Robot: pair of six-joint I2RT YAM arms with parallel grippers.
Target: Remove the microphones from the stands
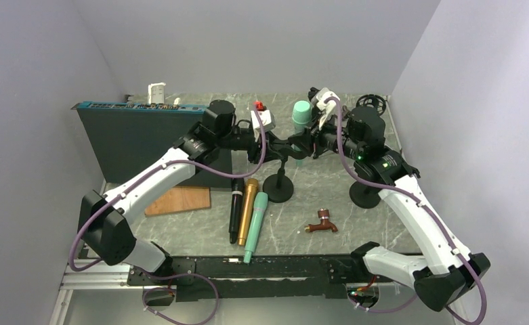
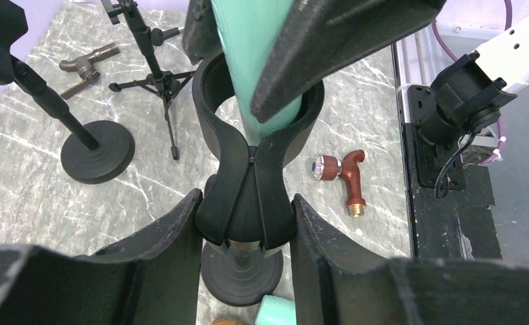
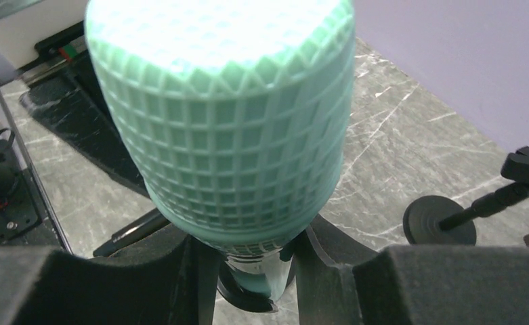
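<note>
Between pale walls (image 1: 248, 40), a marbled table (image 1: 288, 227) bears the stand (image 1: 278, 187).

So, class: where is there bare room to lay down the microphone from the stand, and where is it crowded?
Bare marble: between the lying mint microphone and the brown tap; also in front of the wooden board. Crowded: rear middle, where the left gripper and right gripper meet at the stand clip.

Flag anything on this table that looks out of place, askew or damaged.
One oddity: a reddish-brown metal tap lies on its side on the grey marble table, unrelated to the microphone gear around it. Nothing looks spilled or broken; the mint-green microphone sits in its black stand clip.
</note>
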